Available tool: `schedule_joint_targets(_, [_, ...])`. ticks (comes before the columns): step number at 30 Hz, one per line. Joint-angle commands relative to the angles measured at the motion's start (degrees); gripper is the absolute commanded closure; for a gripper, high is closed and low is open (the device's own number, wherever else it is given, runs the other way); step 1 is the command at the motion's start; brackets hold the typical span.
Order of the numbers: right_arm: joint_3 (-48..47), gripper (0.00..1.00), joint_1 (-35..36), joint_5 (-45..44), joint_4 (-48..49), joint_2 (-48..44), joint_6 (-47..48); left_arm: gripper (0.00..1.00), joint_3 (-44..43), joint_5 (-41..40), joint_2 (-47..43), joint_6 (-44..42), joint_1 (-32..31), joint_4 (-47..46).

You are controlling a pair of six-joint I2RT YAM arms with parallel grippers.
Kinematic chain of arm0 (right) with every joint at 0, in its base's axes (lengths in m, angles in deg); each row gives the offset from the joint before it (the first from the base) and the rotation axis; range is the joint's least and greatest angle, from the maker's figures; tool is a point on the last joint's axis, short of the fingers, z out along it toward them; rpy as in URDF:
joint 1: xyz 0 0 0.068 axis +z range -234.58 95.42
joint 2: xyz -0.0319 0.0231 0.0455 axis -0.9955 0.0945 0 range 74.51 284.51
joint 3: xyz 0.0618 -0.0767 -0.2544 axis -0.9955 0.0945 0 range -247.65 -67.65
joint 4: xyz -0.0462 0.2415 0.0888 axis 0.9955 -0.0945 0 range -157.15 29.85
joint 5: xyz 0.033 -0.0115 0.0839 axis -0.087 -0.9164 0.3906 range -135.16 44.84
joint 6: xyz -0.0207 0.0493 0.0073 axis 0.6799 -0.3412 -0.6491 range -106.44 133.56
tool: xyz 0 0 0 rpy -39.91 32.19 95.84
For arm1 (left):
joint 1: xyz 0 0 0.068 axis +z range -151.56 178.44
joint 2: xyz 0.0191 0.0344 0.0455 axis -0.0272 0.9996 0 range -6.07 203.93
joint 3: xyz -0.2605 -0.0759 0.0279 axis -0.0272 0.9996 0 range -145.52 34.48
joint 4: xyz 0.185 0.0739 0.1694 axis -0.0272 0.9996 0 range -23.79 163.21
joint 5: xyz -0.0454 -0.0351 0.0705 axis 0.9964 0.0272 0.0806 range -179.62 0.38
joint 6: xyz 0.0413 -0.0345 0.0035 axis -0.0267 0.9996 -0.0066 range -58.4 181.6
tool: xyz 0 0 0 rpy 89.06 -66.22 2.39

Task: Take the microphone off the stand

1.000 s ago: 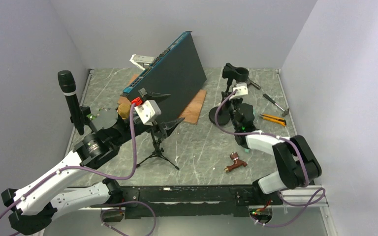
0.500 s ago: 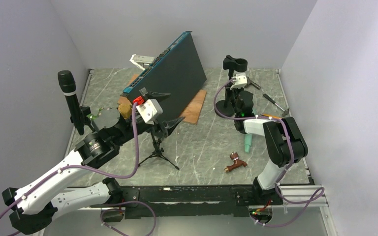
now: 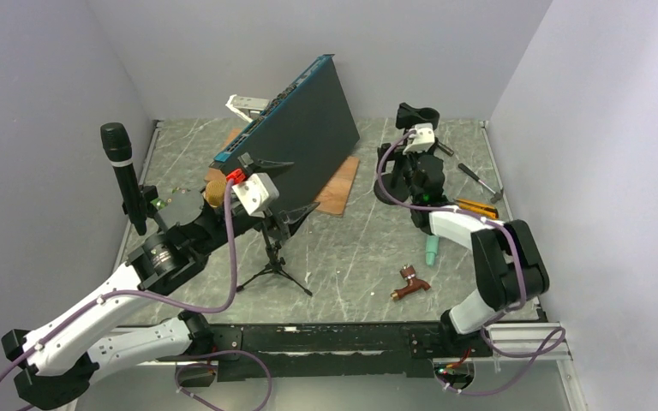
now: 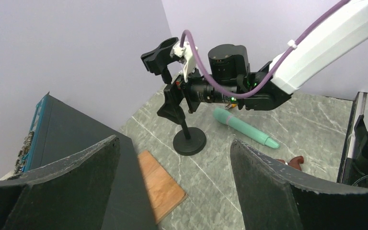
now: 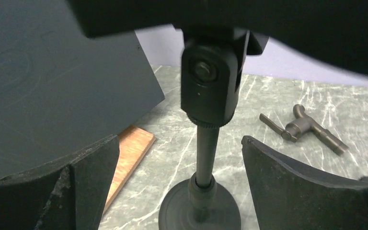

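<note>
Plainly, the right end effector point(image 5: 180, 141), open astride the stand point(image 5: 210, 86), could topple it by swinging sideways; the left end effector point(image 4: 175, 143) gapes empty.

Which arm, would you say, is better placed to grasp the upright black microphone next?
Left, probably: the microphone stands by the left wall beside that arm, and the left pincer is open and empty. The right pincer straddles the empty stand across the table.
</note>
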Motion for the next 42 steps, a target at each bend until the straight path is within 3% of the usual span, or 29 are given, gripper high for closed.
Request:
schedule_joint_targets(1, [-1.21,0.0,0.54,-4.38,-11.2,-8.67,-4.91,0.12,-0.55,-0.31,-1.55,-0.62,-0.19,-1.72])
schedule_joint_targets(9, [10.7,0.0,0.73,-3.52,-18.46,-25.25,-11.54,0.12,-4.8,-0.77,-2.52,2.06,-0.25,1.66])
schedule_joint_targets(15, [14.81,0.0,1.04,-1.09,-27.29,-36.75,-15.76,0.1,-13.25,-4.12,-0.42,3.68,-0.18,10.12])
schedule_joint_targets(21, [17.74,0.0,5.15,12.75,-26.29,-41.32,-20.01,0.1,-18.61,-10.4,-2.82,6.19,-0.21,21.21])
schedule_joint_targets(29, [11.43,0.03,30.39,5.99,-14.3,-29.71,-19.45,0.1,-18.9,-23.9,-12.85,13.69,-0.2,36.54])
schedule_joint_targets(35, [6.52,0.13,44.71,0.18,-0.53,-16.15,-14.09,0.14,-19.96,-29.89,-18.92,18.53,-0.19,44.45])
schedule_joint_targets(38, [2.47,0.12,49.24,-8.28,2.24,-9.9,-12.78,0.14,-19.64,-31.51,-19.99,20.01,-0.18,46.76])
schedule_joint_targets(42, [-4.41,0.08,55.55,-26.23,1.69,-2.82,-10.67,0.13,-19.28,-34.23,-19.14,21.72,-0.2,49.74])
